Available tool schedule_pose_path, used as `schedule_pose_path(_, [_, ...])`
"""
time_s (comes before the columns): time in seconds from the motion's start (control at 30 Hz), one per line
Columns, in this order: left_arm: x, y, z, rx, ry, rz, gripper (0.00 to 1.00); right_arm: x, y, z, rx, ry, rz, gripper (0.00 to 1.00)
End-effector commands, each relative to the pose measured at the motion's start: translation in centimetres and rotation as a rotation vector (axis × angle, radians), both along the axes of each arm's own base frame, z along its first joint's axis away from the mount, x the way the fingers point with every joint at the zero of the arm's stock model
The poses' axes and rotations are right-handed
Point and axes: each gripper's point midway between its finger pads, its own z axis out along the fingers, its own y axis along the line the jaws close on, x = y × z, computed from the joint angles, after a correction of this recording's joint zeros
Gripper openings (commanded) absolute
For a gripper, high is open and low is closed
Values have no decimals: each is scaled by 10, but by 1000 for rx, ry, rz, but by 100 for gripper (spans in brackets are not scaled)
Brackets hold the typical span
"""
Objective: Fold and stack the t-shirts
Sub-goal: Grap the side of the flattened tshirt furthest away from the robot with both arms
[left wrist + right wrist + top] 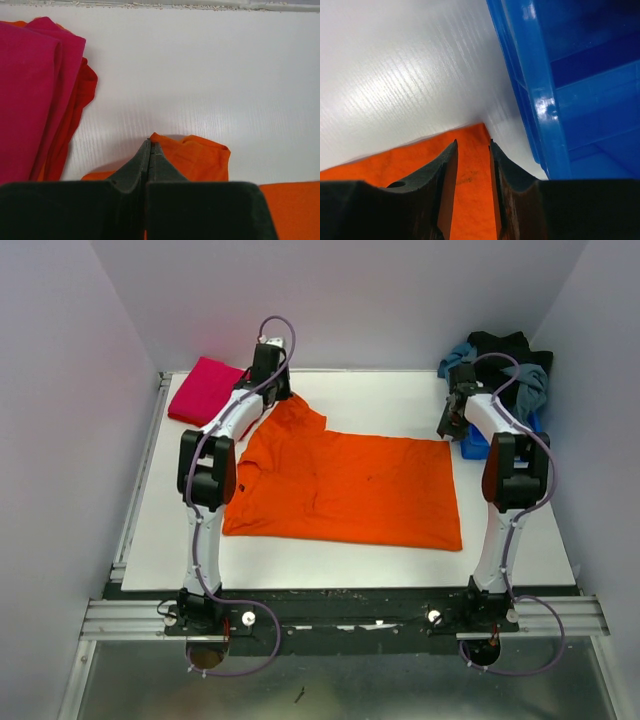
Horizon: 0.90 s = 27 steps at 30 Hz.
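Note:
The orange t-shirt (345, 485) lies spread flat on the white table, one sleeve (200, 157) reaching toward the back left. My left gripper (271, 390) (150, 143) is at that sleeve with its jaws pressed together and a pinch of orange cloth at the tips. A magenta t-shirt (205, 388) (30, 90), folded to a rectangle, rests at the back left corner, just left of that gripper. My right gripper (450, 427) (473, 143) stands over the orange shirt's back right corner (470, 170). Its fingers are apart, with the cloth lying in the gap between them.
A blue bin (476, 445) (570, 75) stands right beside the right gripper, at the table's right edge. Dark and blue clothes (505, 365) are heaped at the back right corner. A strip of red-orange cloth (80, 100) shows under the magenta shirt. Grey walls close in on three sides.

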Motion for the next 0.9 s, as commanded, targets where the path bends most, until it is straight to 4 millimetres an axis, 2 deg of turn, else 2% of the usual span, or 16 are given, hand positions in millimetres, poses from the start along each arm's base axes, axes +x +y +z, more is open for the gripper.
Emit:
schedule_pose_path(0.0, [-2, -6, 48, -18, -96, -26, 0, -7, -7, -14, -33, 69, 6, 39])
schedule_pose_path(0.3, [-8, -4, 53, -17, -104, -28, 0, -2, -13, -26, -67, 113, 14, 38])
schedule_pose_path(0.47, [-10, -3, 58, -10, -113, -30, 0, 11, -11, -27, -64, 121, 37, 37])
schedule_pose_path(0.6, [-13, -1, 59, -3, -111, -26, 0, 7, -10, -28, -57, 142, 45, 26])
schedule_pose_path(0.77, [-17, -2, 61, -13, -110, -30, 0, -2, -6, -31, -33, 143, 48, 26])
schedule_pose_path(0.87, [-20, 0, 59, -9, -103, -27, 0, -5, -7, -29, -41, 142, 43, 30])
